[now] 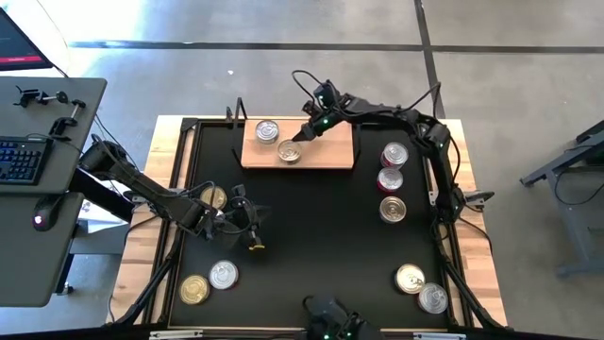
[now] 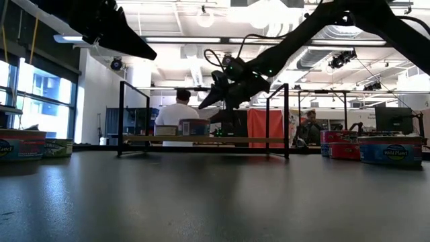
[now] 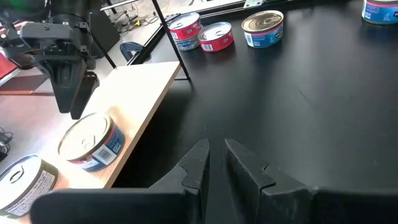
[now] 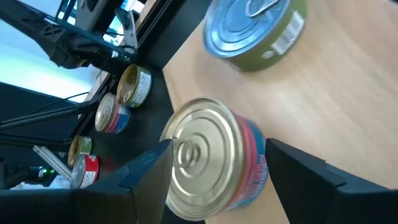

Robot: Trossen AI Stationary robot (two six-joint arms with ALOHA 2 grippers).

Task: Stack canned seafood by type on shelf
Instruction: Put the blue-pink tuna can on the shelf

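Currently two tins stand on the shelf (image 1: 330,151): a green-labelled tin (image 1: 267,130) towards the back, and a blue-and-red tin (image 1: 290,151) at the front edge. The right hand (image 1: 295,138) hovers over the latter with its fingers spread, one on either side of the tin, neither visibly pressing it; in my judgement this tin is just placed or about to be adjusted. The left hand (image 1: 253,224) waits low over the black surface (image 1: 311,227), its fingers pressed nearly together and holding nothing.

Outstanding: four tins (image 1: 393,179) in a column by the right edge, two tins (image 1: 421,288) at the near right corner, one gold-lidded tin (image 1: 214,196) beside the left arm, and a pair (image 1: 209,281) at the near left. The task is judged early, with most sorting remaining. One tin rests atop another at the far end of that column by the right edge.
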